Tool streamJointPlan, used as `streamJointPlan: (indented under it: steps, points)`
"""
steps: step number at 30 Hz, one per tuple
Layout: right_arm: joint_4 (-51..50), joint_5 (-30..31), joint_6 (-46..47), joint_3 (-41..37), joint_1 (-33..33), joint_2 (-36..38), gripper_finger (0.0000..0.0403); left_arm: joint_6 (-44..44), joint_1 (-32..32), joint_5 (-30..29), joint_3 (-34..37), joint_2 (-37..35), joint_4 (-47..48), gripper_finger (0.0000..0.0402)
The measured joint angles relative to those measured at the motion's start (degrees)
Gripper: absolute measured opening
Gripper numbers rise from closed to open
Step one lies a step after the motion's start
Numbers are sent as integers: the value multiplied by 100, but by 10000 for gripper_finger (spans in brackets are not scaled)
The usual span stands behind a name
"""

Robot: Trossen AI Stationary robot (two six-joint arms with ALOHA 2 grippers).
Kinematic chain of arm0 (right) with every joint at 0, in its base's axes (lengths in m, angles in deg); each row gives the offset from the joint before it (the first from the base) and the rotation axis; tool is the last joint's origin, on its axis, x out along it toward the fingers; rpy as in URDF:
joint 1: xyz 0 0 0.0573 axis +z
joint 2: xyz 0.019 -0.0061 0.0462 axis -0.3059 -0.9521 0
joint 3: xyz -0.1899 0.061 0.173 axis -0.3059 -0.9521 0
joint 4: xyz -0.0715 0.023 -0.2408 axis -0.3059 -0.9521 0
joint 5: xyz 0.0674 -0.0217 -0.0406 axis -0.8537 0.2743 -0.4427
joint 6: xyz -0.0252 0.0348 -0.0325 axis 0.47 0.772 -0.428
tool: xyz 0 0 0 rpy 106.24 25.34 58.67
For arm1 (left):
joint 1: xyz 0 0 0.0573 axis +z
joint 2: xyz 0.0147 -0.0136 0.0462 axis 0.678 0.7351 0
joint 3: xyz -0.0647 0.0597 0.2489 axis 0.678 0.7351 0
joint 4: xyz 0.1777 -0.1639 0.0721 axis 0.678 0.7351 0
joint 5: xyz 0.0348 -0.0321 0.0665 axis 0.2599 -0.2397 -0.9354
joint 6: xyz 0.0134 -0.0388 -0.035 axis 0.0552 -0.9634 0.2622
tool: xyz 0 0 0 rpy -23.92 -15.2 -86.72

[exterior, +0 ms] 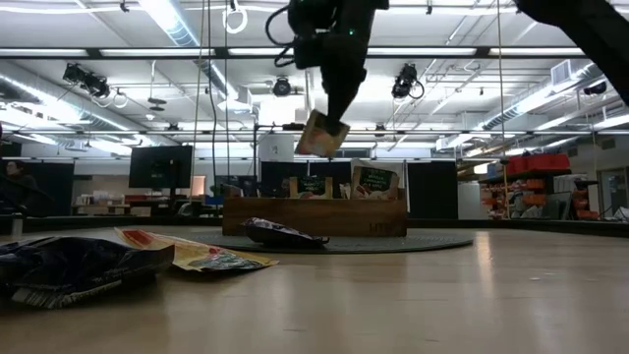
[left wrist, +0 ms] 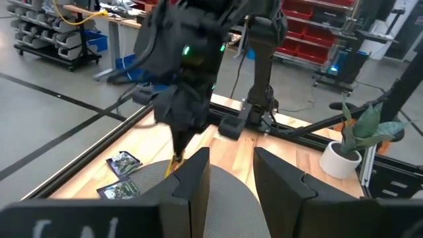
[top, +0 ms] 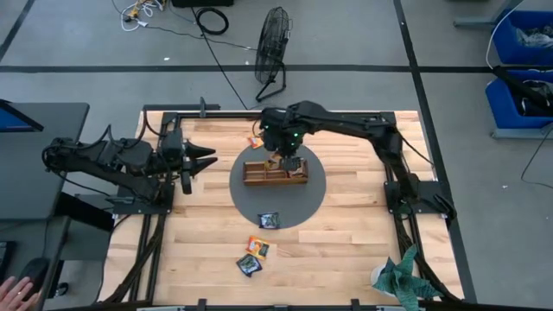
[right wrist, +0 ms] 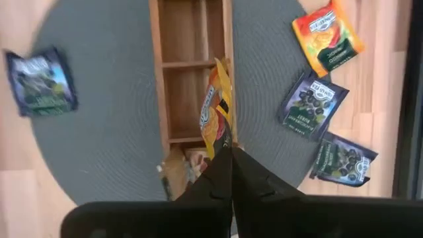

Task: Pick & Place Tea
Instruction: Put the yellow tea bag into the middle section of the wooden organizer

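Note:
A long wooden compartment tray [top: 275, 175] lies on a round grey mat [top: 246, 200]; some tea sachets stand upright in it [exterior: 376, 182]. My right gripper [exterior: 337, 118] hangs above the tray, shut on an orange-yellow tea sachet [exterior: 322, 136]. Loose sachets lie flat: a dark blue one [top: 269, 220] on the mat's near edge, an orange one [top: 257, 248] and a blue one [top: 249, 265] on the wood nearer the front, and an orange one [top: 256, 141] beyond the mat. My left gripper [top: 206, 161] waits open at the table's left side, holding nothing. My right gripper pinches the orange-yellow sachet by its upper edge [right wrist: 223, 142] between its two fingertips. The fingers come from above, pointing steeply down. The sachet hangs below them, tilted and seen edge-on in the right wrist view, clear of the tray [right wrist: 192, 73] underneath.
A potted plant [top: 402, 276] stands at the table's near right corner. Black frame rails [top: 406, 186] run along the table's sides. A floor fan [top: 272, 43] stands beyond the far edge. A person's hand [top: 17, 289] shows at the near left, off the table.

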Motion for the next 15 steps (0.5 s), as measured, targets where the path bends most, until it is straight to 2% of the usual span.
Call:
streamJointPlan:
  steps: [15]
  points:
    - [149, 156, -456, 0, 52, -475, 0, -35, 0, -110, 0, 0, 23, 121]
